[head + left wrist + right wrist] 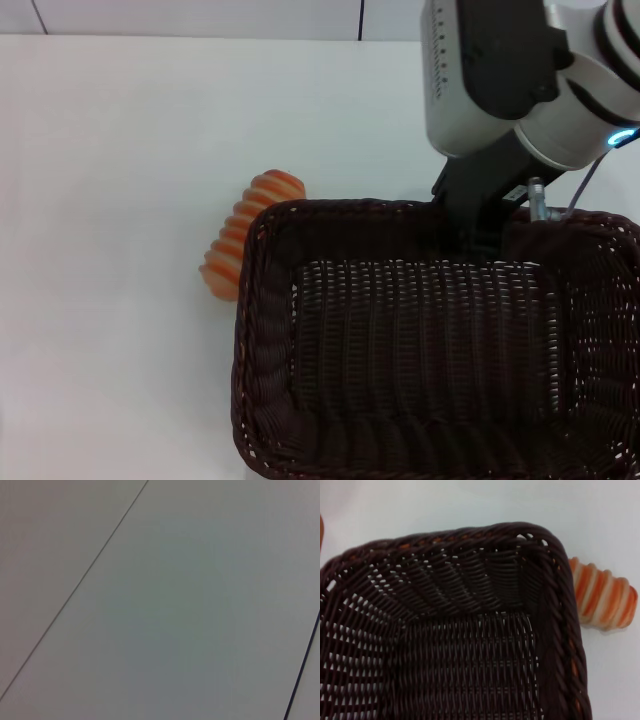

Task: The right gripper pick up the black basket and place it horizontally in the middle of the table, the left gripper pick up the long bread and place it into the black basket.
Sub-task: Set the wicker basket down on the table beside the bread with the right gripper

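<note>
The black basket [262,300] fills the lower right of the head view, long side running left to right, with nothing inside it. My right gripper [485,225] comes down from the upper right and is shut on the basket's far rim, one black finger inside the wall. The long bread [245,235], striped orange and cream, lies on the table [120,150] against the basket's far left corner, partly hidden by the rim. In the right wrist view the basket [470,535] shows from above, and the bread [602,597] lies just outside its corner. My left gripper is out of view.
White tabletop stretches to the left of and behind the basket. The basket's near and right edges run out of the head view. The left wrist view shows only a plain pale panel [175,605] crossed by thin seams.
</note>
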Controlling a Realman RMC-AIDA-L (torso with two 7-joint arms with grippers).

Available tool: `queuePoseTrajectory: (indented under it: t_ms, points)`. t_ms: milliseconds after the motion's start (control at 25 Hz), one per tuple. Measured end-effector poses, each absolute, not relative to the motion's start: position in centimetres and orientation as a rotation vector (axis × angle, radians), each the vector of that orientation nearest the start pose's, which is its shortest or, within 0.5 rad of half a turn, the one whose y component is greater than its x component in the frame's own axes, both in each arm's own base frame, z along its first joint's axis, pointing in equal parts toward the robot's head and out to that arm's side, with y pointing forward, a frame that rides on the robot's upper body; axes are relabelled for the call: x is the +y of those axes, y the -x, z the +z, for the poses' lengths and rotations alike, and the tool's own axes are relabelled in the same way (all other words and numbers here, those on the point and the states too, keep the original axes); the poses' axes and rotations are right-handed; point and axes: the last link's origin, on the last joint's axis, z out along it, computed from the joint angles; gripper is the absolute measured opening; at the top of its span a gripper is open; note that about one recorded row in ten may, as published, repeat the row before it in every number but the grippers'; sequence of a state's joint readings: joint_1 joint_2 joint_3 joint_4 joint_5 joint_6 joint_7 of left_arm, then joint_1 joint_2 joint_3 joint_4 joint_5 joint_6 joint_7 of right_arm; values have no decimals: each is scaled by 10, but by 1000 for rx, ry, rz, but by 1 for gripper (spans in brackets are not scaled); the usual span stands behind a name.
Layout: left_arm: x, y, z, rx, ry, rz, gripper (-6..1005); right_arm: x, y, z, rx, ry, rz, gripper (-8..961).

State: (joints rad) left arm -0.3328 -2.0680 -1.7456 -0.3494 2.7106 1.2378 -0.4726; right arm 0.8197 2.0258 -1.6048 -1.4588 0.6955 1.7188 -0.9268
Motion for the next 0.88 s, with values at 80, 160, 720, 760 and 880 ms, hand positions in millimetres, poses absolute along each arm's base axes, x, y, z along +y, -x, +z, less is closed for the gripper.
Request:
queuePoseTrajectory:
  t_ms: [80, 160, 720, 760, 880]
  points:
    - [326, 357, 104, -634, 945, -1090, 816, 341, -80, -19, -113, 2956, -729, 140]
    - [326, 357, 104, -634, 945, -1089, 816, 342, -79, -21, -119, 2946, -740, 139]
    - [321, 360, 104, -654, 932, -1118, 813, 349, -71, -24, -146, 2877, -753, 318]
    - [321, 360, 103, -654, 933, -1117, 813, 350, -70, -23, -142, 2864, -750, 319]
    - [320, 360, 103, -656, 935, -1115, 813, 357, -68, -20, -128, 2796, -722, 319]
